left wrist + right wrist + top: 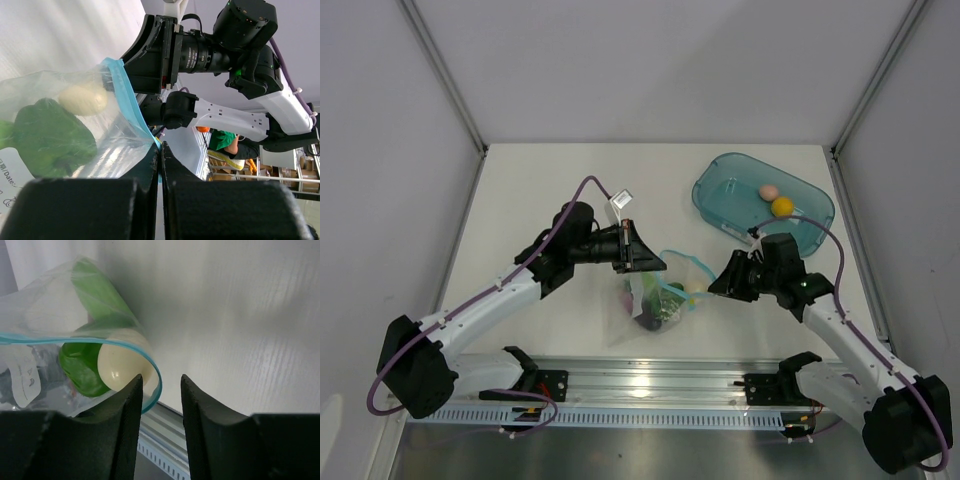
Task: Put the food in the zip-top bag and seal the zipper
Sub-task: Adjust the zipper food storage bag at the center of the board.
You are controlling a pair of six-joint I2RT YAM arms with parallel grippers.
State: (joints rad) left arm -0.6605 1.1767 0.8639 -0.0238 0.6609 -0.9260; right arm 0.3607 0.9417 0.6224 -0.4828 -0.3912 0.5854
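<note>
At the left end of the bag's mouth, the left gripper (pixel 160 148) has its two fingers pressed together on the top edge of the clear bag (pixel 645 300), right where the light-blue zipper strip (pixel 125 97) runs down into them. This pinch appears meant to anchor one end of the mouth, so the thin plastic does not slump or slide on the white table (pixel 550 190).

Opposite it, the right gripper (pixel 160 382) faces the other end of the mouth with its fingers apart. The curved end of the strip lies just inside the gap, beside one finger, with nothing clamped. It looks ready either to grip that end or to draw the mouth wider.

Between the two grippers the bag lies at the middle of the table, its mouth bowed open in a loop. Inside are a green pepper (pixel 50 137) and a cream egg-shaped piece (pixel 122 365) sitting close to the opening, with a darker piece lower down that is hard to make out.

Farther back, to the right, is a teal tub (pixel 735 195). A pink egg (pixel 769 191) and a round yellow fruit (pixel 782 206) lie in it, touching or nearly so. Both are not yet bagged, so sealing seems premature.
</note>
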